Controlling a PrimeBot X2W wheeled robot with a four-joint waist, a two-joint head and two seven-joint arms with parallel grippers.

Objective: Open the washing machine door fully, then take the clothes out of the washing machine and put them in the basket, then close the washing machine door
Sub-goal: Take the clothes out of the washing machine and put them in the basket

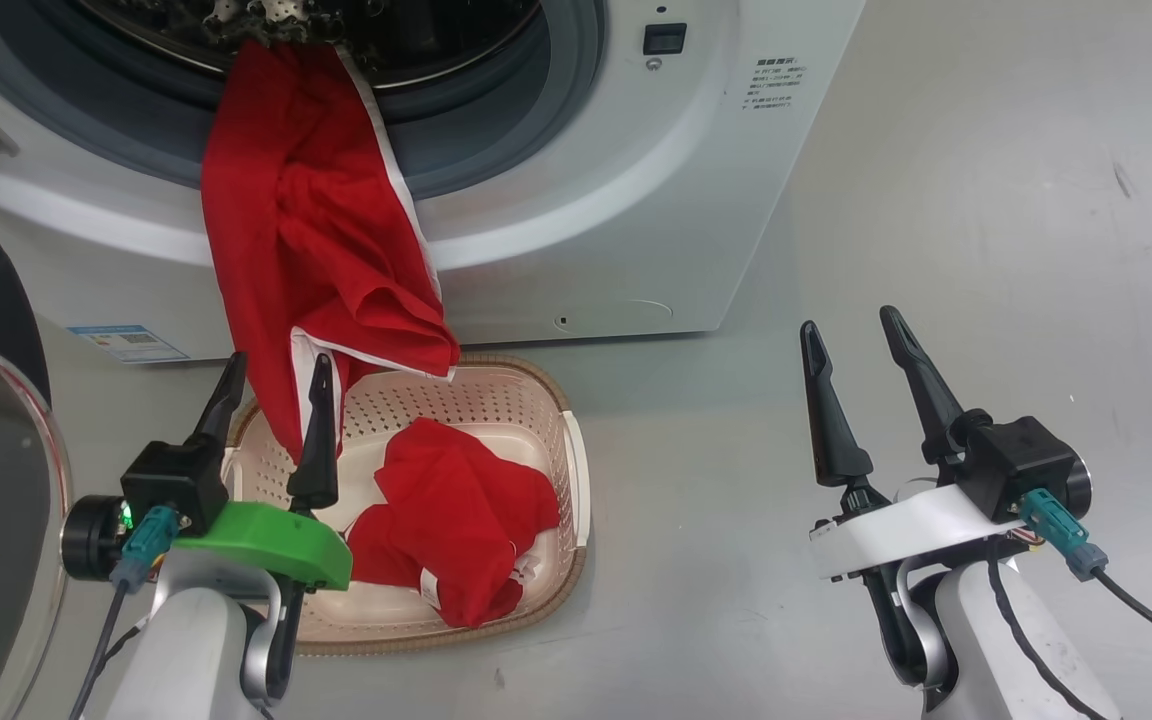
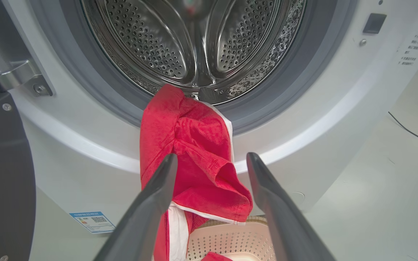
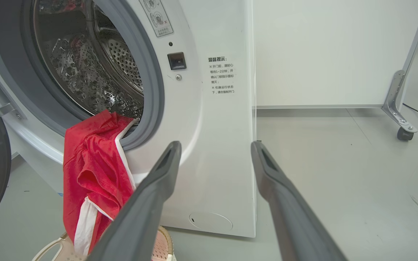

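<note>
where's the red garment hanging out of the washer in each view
head view: red garment upper left, hanging from the washing machine toward the basket.
left wrist view: red garment centre, running down between the fingers.
right wrist view: red garment lower left.
shared landmark: black latch slot on the washing machine's front.

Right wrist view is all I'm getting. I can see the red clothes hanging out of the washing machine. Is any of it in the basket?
Observer: Yes. The head view shows a bunched red part of the clothes lying inside the basket.
Operator: Where's the left claw?
Observer: The left claw is open over the basket's left side. The hanging end shows between its fingers, not gripped.
Operator: Anything more in the drum?
Observer: The left wrist view looks straight into the drum. It is bare steel, apart from the fabric's top end draped over its lip.
</note>
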